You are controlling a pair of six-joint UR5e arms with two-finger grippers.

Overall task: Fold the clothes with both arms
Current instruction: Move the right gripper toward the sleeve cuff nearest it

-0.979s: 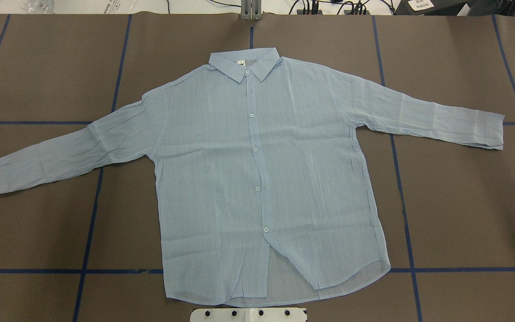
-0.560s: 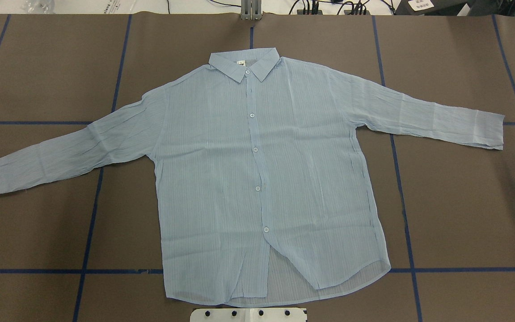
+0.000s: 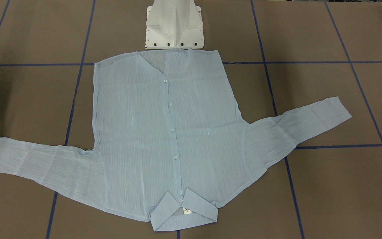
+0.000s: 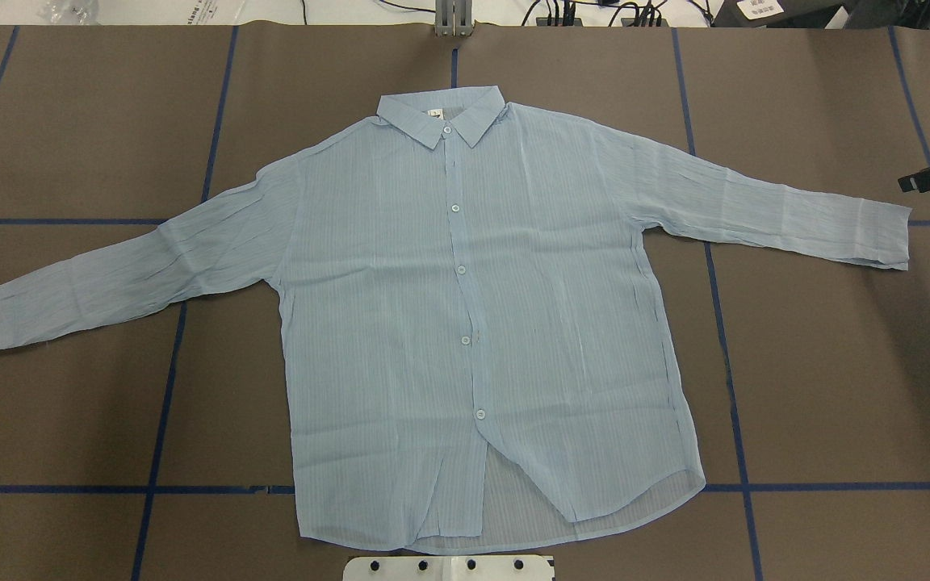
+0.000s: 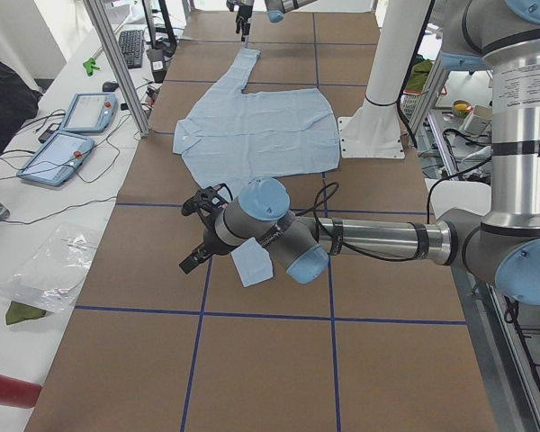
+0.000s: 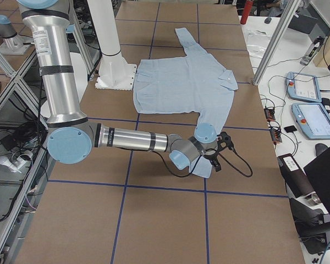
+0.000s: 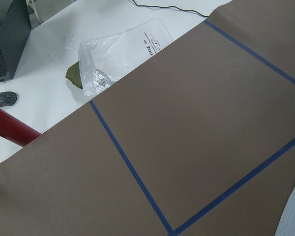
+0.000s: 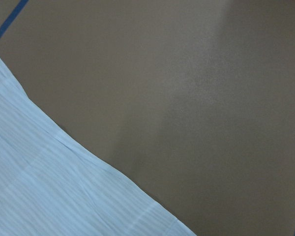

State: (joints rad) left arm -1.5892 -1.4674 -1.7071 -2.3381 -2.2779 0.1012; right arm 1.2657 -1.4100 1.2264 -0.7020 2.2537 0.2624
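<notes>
I see the shirt [image 4: 513, 307] spread flat on the table [image 4: 836, 379], front up and buttoned. Its collar [image 4: 477, 113] points away from the robot's base [image 3: 174, 26] and its hem lies nearest it, with the sleeves stretched out along the table's length. The left arm [image 5: 369, 238] reaches out high and the right arm [image 6: 132, 140] low, each nearly level. The left tool [image 5: 191, 261] tilts down high above the table; the right tool [image 4: 913, 182] hangs near the right cuff [image 4: 889, 234]. I cannot tell whether either tool is clenched or released.
</notes>
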